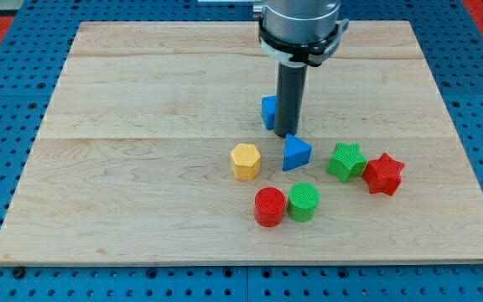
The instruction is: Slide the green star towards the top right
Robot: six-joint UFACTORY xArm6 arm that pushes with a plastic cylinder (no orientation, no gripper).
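Tip point(288, 134) of our dark rod, which carries no gripper and holds nothing, stands just above the blue triangular block point(296, 153), beside a partly hidden blue block point(268, 111). We find the green star-shaped block point(345, 161) right of it, touching the red star-shaped block point(383, 174).

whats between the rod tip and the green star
In the camera view, the blue triangle block lies between my tip and the green star, just below-right of my tip.
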